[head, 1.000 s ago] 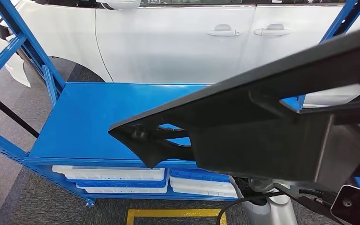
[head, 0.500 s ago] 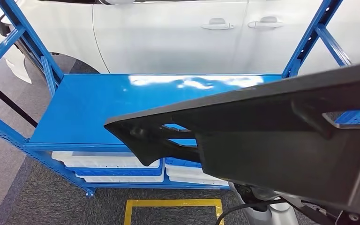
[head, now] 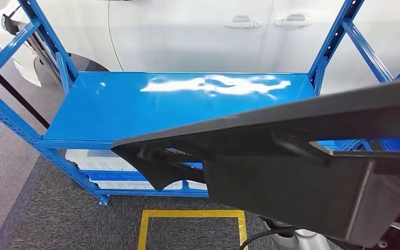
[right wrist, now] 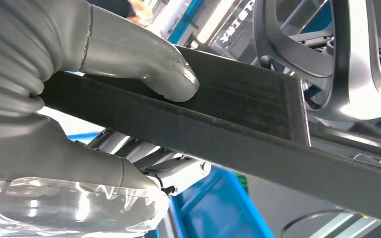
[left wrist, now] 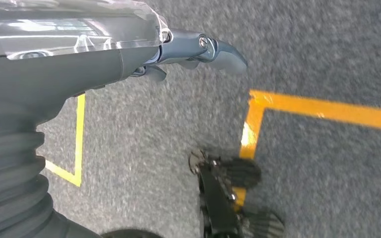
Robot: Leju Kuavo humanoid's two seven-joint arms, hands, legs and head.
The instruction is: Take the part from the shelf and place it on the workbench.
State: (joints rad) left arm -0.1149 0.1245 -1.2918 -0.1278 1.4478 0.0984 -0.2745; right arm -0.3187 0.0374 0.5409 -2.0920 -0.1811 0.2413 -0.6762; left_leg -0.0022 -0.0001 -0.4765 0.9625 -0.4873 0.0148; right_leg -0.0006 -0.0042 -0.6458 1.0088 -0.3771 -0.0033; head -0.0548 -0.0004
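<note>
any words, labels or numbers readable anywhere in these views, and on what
None can be read.
Right wrist view: faint printed characters on a pale panel behind the black part, too blurred and tilted to make out.
Head view: the blue shelf, the white car and the yellow floor marking carry no text.

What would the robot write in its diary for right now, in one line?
right hand: grips black part | left hand: holds nothing, over grey floor | ahead: blue shelf, top bare | part not yet set down
</note>
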